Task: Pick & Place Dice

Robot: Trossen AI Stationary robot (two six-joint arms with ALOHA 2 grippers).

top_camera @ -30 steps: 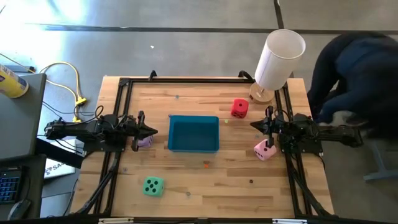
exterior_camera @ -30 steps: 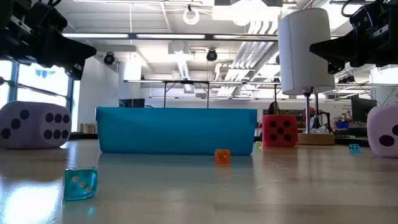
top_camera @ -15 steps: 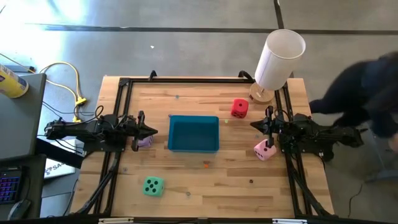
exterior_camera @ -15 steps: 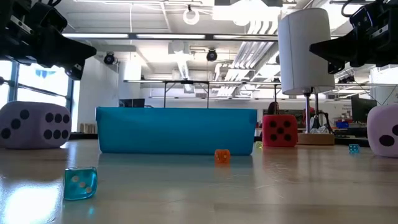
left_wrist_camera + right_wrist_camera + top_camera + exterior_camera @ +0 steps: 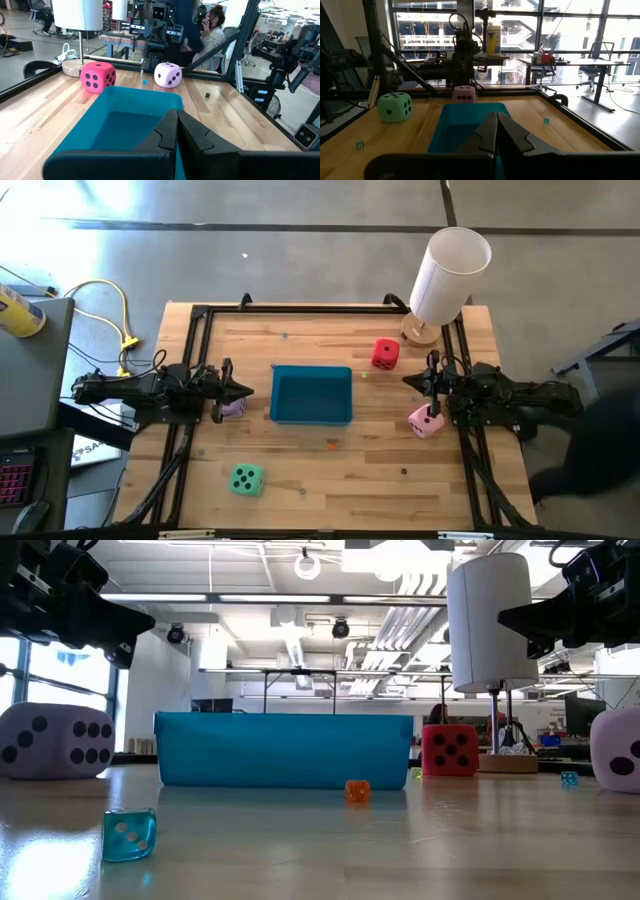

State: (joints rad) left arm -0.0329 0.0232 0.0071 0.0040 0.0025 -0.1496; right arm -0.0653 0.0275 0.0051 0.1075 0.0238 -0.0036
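Wooden table [image 5: 300, 470] bears four large dice, several small dice, one teal tray [image 5: 311, 395]; both grippers' fingers together, empty.

A grey concrete floor [image 5: 300, 240] surrounded the wooden table [image 5: 300, 470], with a yellow cable [image 5: 115, 305] trailing at one side. Tall windows [image 5: 420, 22] let daylight into the room, where desks [image 5: 560, 62] and an office chair [image 5: 595, 52] stood, and pipes and lamps [image 5: 305, 565] ran overhead. A person [image 5: 212, 30] sat beyond the table.
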